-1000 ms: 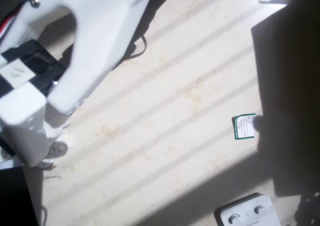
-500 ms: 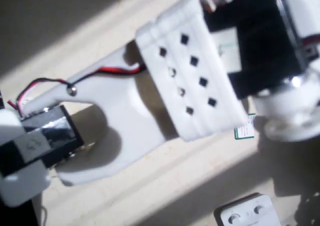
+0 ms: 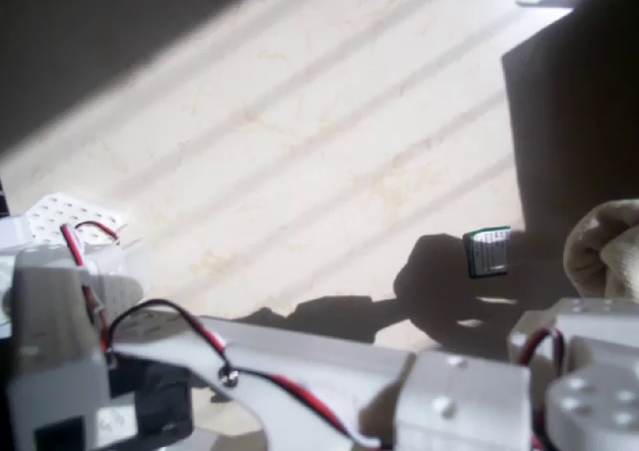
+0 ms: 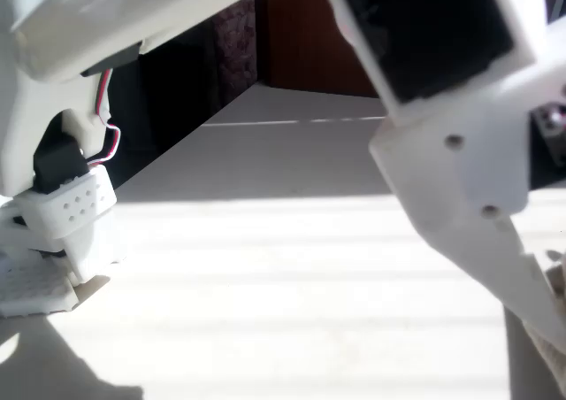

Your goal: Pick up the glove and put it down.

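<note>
Your soft cream-beige knitted glove [image 3: 606, 243] sits at about four o'clock in the overhead view, bunched at the right edge just above the white arm's wrist housing, with the small green-and-white card [image 3: 487, 252] just to its left on the pale striped table [image 3: 329, 152]. In the fixed view the white two-finger gripper [image 4: 546, 316] points down towards five o'clock, its tip apparently touching a scrap of pale fabric. You cannot tell how far the jaws are parted, but they most likely grip it.
</note>
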Motion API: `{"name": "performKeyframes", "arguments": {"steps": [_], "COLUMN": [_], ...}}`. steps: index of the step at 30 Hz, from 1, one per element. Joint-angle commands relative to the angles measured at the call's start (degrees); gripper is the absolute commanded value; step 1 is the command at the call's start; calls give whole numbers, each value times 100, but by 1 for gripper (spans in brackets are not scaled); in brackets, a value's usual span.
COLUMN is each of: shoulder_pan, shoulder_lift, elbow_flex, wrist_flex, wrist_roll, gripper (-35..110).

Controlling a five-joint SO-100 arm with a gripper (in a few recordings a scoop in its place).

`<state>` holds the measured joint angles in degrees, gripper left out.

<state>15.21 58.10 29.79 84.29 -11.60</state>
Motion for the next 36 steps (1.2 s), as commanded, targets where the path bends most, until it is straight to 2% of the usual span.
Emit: {"name": "performKeyframes", "arguments": {"steps": [1, 21, 33, 36], "shoulder_pan": [176, 88, 88, 88], "shoulder_lift": [-97, -1775, -1890, -1854], "elbow_flex": [-26, -26, -35, -35], "wrist_flex": [70, 79, 88, 193], "wrist_roll": [-44, -44, -44, -44], "gripper": [0, 0, 1, 5]}}
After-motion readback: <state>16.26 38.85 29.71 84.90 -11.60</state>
